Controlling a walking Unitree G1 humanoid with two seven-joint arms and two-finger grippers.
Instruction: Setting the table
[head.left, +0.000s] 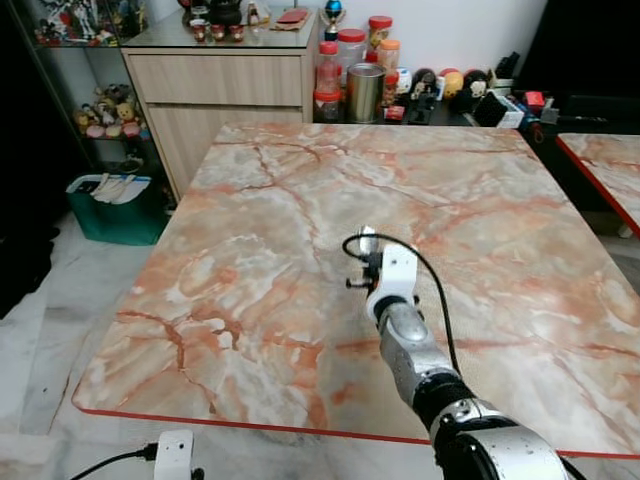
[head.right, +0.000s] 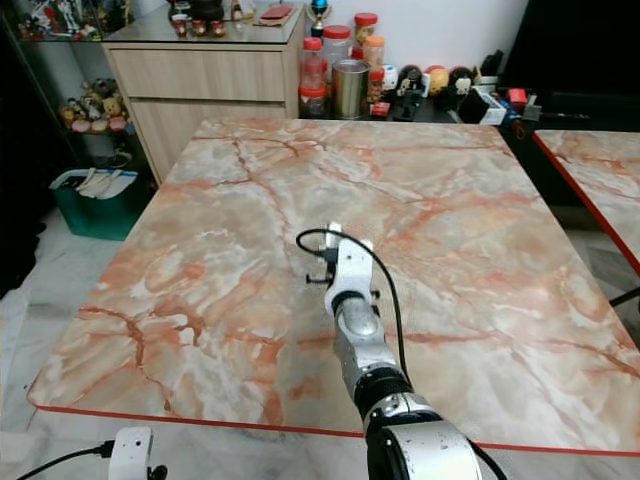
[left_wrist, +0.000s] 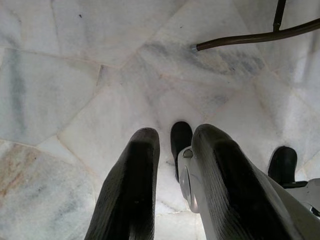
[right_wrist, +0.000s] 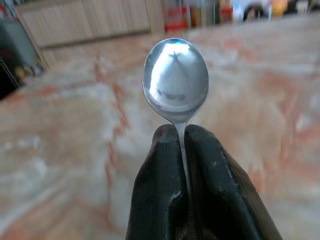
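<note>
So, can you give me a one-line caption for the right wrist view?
Right gripper holding a metal spoon by its handle above the marble table.

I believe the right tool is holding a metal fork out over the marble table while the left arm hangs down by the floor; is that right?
Not quite: it is a spoon, not a fork. The right wrist view shows its rounded shiny bowl sticking out past the right tool, whose fingers are shut on the handle. The rest stands: it is held over the marble table, and the left tool hangs above the floor.
</note>
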